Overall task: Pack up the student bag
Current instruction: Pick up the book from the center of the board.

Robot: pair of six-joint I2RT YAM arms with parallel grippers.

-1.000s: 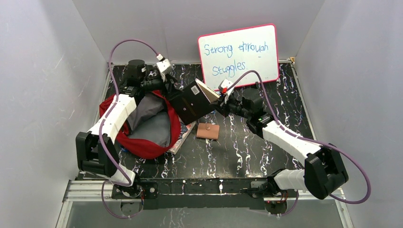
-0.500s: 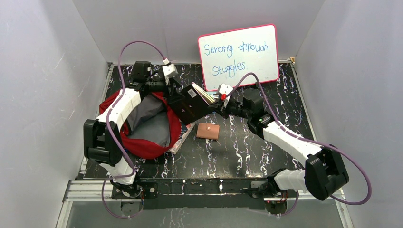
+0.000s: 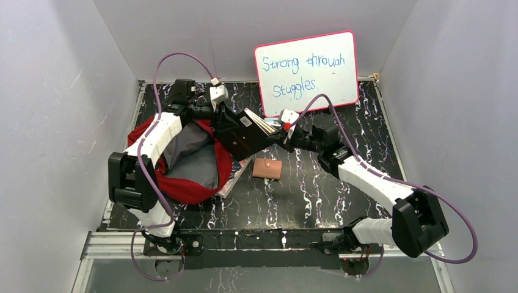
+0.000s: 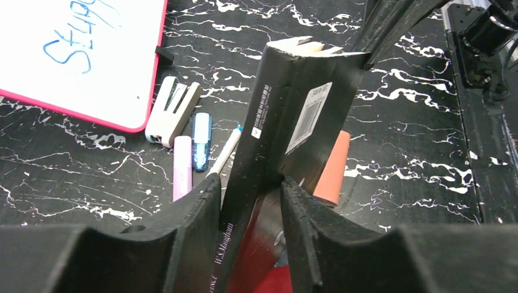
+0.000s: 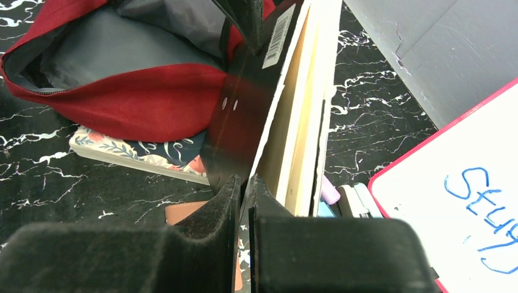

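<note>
Black marbled table (image 3: pixel 342 201), from above: bag (image 3: pixel 183 186) lies open at left, with the book (image 3: pixel 241 134) at its right rim. Left wrist: left gripper (image 4: pixel 247 183) straddles the spine narrowly; we cannot tell if it grips. Right wrist: right gripper (image 5: pixel 244 183) pinches the cover. We advise securing the left hold before the right lets go.

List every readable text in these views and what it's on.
"Strong through Stuggles." is handwritten in blue on the whiteboard.
"W.S.Maugham" runs along the spine of the black book, in the left wrist view; anything before it is cut off.
The digits on the barcode sticker and the small white print by the spine logo are too small to read.
</note>
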